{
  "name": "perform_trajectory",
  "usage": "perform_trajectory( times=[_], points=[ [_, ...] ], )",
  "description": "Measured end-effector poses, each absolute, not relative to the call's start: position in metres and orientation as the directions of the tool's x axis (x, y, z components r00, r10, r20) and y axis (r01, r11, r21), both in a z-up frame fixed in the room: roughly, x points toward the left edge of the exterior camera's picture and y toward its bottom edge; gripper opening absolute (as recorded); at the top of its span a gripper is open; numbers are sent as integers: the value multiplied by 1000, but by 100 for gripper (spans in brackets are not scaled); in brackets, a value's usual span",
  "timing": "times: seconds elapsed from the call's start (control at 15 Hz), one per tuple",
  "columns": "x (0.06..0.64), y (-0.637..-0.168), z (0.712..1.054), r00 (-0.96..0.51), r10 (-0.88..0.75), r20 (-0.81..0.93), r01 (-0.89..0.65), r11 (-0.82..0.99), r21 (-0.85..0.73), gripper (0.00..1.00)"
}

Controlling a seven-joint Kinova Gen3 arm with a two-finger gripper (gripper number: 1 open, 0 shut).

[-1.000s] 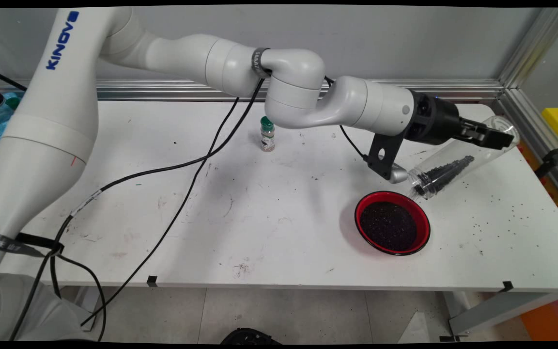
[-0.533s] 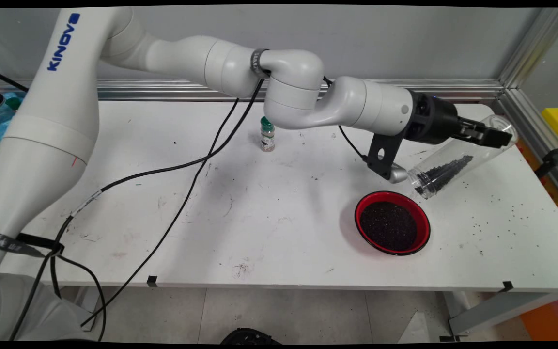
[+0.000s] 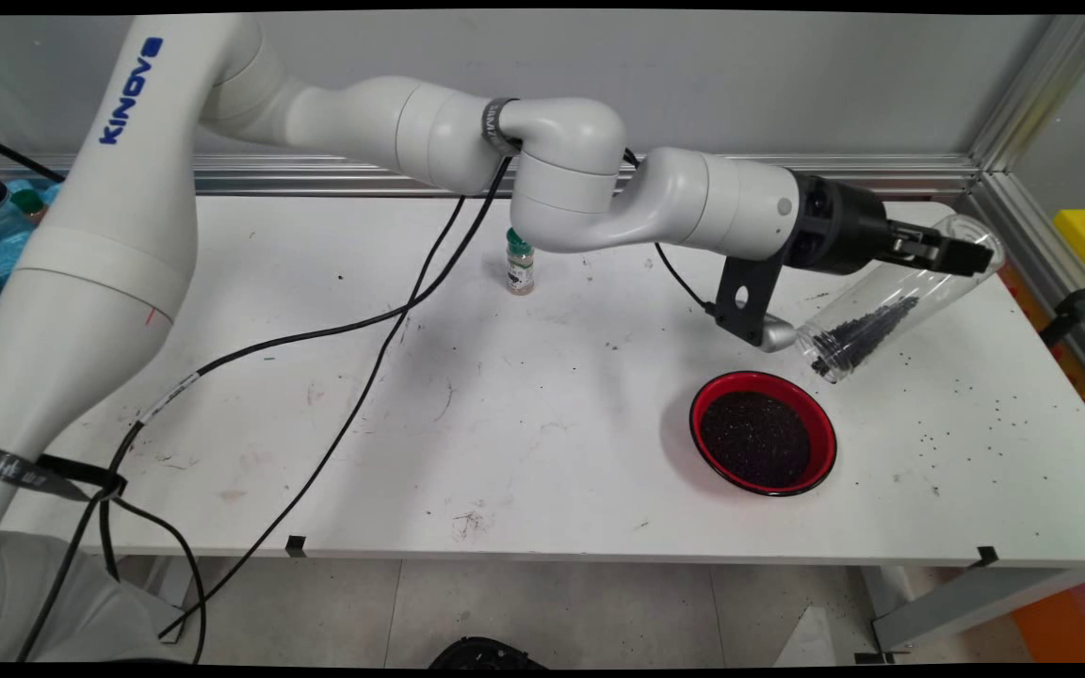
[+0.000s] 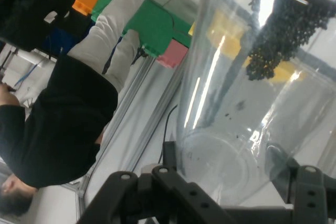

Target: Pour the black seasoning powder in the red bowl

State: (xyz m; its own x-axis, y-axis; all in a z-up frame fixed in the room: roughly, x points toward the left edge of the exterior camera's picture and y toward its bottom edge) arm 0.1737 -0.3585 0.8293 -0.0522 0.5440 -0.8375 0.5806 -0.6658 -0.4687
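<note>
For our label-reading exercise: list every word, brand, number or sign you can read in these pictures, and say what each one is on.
"KINOV": blue lettering on the arm's large white link; its last letter runs out of view.
Small green-capped bottle: label too small to read.
Dark band on the arm: lettering too blurred to read.

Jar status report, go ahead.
Gripper shut on jar. Jar tilted, mouth down beside bowl, black grains inside. Small bottle far off, nothing in the way.

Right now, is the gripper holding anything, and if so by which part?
Yes. The gripper is shut on a clear plastic jar near its closed base end; the jar tilts mouth-down beyond the red bowl, with dark granules inside.
</note>
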Motion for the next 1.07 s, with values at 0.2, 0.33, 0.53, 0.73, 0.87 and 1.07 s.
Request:
perform_trajectory(
  times=[0.2, 0.33, 0.53, 0.73, 0.87, 1.07],
  points=[
    [175, -358, 831, -73, 549, -833, 580, -656, -483, 0],
    [176, -357, 832, -85, 550, -831, 580, -651, -490, 0],
    [177, -357, 833, -99, 552, -828, 579, -644, -499, 0],
    [178, -356, 833, -106, 552, -827, 579, -642, -502, 0],
    [178, -356, 833, -106, 548, -830, 579, -645, -500, 0],
    [178, -356, 834, -105, 542, -834, 578, -649, -494, 0]
  ],
)
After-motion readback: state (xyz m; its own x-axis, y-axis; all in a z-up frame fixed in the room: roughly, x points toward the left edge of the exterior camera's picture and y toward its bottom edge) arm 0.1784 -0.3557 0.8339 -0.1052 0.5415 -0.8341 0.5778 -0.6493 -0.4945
